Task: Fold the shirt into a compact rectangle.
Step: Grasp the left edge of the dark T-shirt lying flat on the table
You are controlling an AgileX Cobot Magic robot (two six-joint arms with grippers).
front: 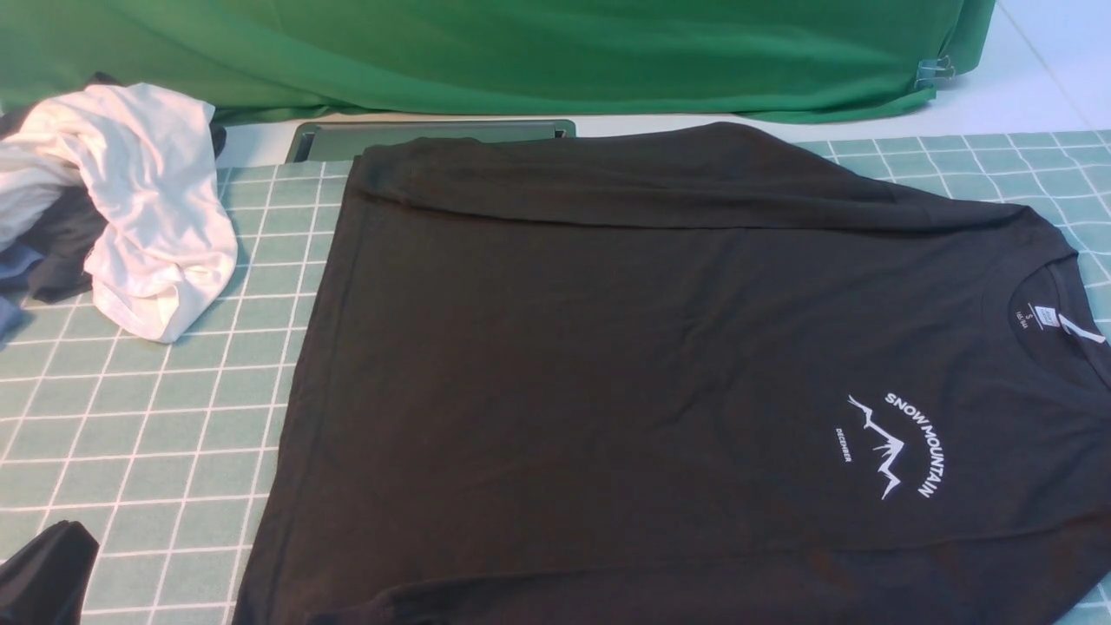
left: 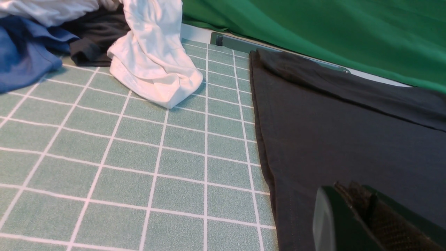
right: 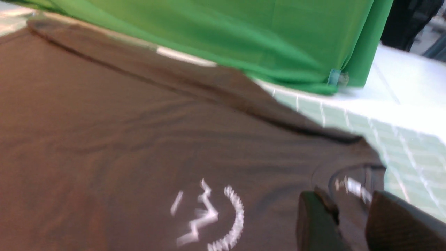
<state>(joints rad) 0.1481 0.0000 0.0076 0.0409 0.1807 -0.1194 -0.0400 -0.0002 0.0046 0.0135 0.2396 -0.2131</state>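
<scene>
with black shirt [front: 608, 365] spread flat to the table's [front: 113, 486] far edge, near side cropped
with left gripper [left: 352, 188] shut, empty, mostly cut off in front view; with right gripper [right: 350, 200] partly open, empty, blurred

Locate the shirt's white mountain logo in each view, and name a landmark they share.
Front view: right part of the picture, below the middle, on the black shirt, beside the neckline.
Left wrist view: not in it; only another part of the shirt shows.
Right wrist view: near the bottom, just right of centre to centre, blurred.
Shared landmark: the green curtain across the back, in all three.
</scene>
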